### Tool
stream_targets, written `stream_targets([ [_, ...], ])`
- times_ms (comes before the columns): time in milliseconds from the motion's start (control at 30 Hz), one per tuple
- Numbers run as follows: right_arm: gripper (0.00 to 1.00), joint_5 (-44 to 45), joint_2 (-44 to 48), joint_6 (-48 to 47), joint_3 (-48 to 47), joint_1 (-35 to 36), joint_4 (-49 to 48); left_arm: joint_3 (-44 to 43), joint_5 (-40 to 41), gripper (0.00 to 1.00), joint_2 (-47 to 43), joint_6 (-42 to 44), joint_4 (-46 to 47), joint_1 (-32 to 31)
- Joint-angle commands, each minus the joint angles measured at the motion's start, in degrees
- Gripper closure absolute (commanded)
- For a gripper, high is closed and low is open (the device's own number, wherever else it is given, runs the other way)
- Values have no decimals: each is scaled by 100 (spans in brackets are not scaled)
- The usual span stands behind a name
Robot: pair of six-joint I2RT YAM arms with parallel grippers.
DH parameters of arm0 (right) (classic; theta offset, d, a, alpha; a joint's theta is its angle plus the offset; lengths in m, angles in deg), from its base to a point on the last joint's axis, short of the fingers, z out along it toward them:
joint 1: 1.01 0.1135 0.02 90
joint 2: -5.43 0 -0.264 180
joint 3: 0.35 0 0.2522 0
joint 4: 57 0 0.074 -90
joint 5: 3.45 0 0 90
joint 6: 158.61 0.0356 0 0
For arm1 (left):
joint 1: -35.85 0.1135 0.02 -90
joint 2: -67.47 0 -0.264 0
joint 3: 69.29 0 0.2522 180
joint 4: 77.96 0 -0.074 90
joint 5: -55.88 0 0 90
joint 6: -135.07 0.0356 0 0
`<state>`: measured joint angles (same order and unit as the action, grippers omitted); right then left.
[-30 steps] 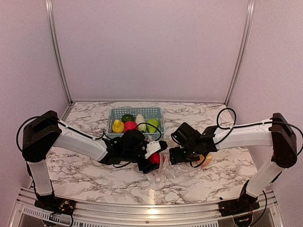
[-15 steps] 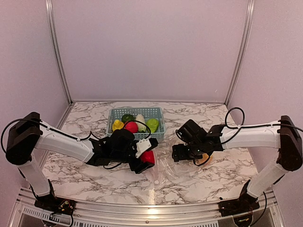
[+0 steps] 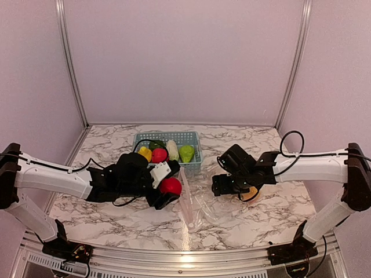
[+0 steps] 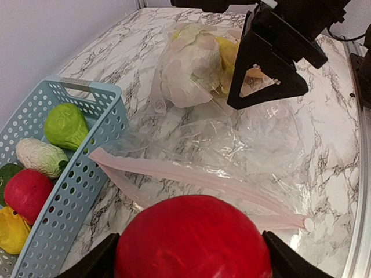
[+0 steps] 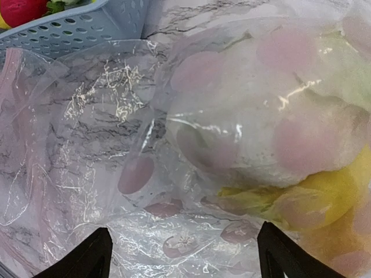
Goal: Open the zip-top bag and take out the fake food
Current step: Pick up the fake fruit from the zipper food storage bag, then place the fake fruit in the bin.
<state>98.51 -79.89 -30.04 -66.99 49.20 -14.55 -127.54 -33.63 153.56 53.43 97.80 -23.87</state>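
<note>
My left gripper [image 3: 166,191] is shut on a glossy red apple [image 4: 194,237] and holds it well above the table, left of the zip-top bag [image 3: 200,205] and in front of the basket. The clear bag lies crumpled, its pale zipper strip [image 4: 191,176] stretched toward the apple. Inside its far end sit a white cauliflower [image 4: 188,69] and a yellow piece of fake food [image 4: 229,52]. The right gripper [image 3: 233,188] stands open over that end, its fingers wide apart on either side of the plastic [image 5: 174,231], close to the cauliflower [image 5: 261,127].
A light blue slotted basket [image 3: 167,136] stands behind the bag. It holds a yellow fruit [image 3: 145,153], a red one [image 3: 159,154], a white vegetable [image 3: 172,148] and a green pear [image 3: 186,153]. Walls close in the back and sides.
My left arm has drawn back to the left with the red apple, away from the bag. The zipper strip now lies stretched out. The right gripper shifted slightly right.
</note>
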Motion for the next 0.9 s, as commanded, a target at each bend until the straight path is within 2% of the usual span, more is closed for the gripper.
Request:
stream_targets([
  [0,16,113,159,-118,-230,-47,120,72,114,18,-420,-170,-265,-6],
  [167,16,139,192,-150,-303,-47,141,-17,52,17,-698,-326,-189,167],
  [367,16,196,292,-166,-317,-47,172,-531,-291,17,-476,-654,-160,577],
  [600,16,251,421,-137,-303,-56,172,-1647,-434,17,435,-1090,-436,985],
  [867,16,309,581,-89,-217,-64,199,-3064,-141,16,1708,-1450,-1216,1328],
])
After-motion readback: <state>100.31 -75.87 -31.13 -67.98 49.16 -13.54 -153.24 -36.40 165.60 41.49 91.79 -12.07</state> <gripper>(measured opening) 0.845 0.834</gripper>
